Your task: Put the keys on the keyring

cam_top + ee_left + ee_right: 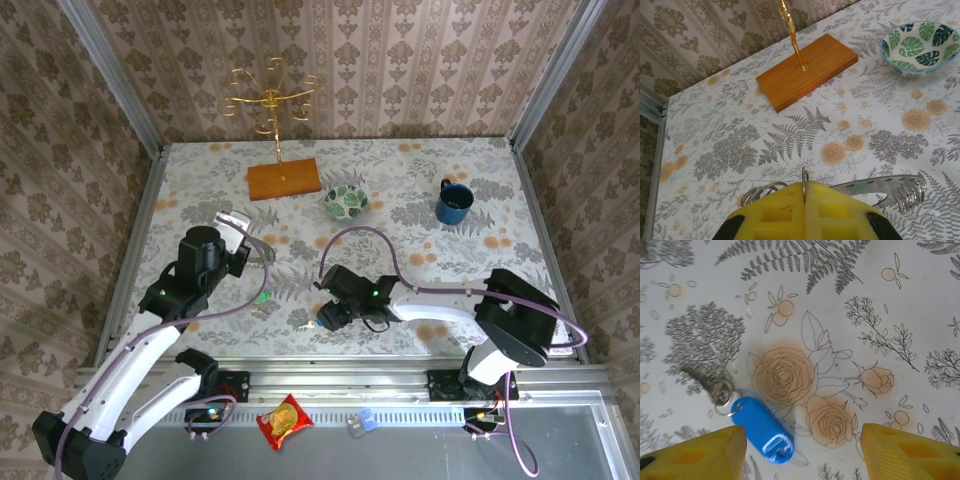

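— How many keys?
— I count two: the blue-headed key lies between my right tool's spread fingers, and the green-headed key is on the worktop to its left.
— Keyring?
— One keyring, pinched edge-on in my left tool. One patterned bowl sits farther back.

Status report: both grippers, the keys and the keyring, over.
Left gripper shut on thin grey metal keyring, seen edge-on. Right gripper open, low over blue-headed metal key flat on floral table. Nothing blocking the key.
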